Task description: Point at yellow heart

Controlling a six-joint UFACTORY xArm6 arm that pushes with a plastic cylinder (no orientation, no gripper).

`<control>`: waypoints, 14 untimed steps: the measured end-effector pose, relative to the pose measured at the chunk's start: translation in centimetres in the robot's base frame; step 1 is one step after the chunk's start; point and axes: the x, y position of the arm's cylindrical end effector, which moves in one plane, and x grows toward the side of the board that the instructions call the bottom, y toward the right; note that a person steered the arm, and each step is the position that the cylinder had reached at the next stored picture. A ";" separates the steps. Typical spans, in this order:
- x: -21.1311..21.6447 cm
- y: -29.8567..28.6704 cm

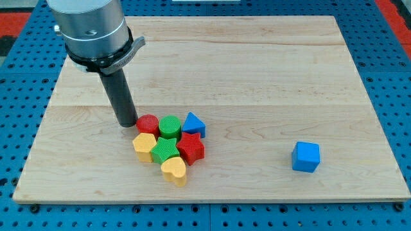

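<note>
My tip [127, 123] rests on the wooden board [257, 64] just left of the red cylinder [148, 124], at the upper-left edge of the cluster; there are no jaws on this rod, so nothing is held. The yellow heart [174, 170] lies at the cluster's bottom edge, touching the green block [165, 151] above it; a second yellow block [145, 146], its shape uncertain, sits between my tip and the heart, so a direct path looks obstructed, and skirting the cluster's left side seems the safer approach; a green cylinder [169, 126], red star [191, 147] and blue triangular block [194, 124] complete the cluster; a blue cube [306, 156] stands well apart at the view's right. No containers are present.
</note>
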 end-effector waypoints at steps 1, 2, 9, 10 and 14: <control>-0.8 -0.8; -1.5 -0.9; -1.6 -1.3; -1.6 -1.6; 12.2 -2.2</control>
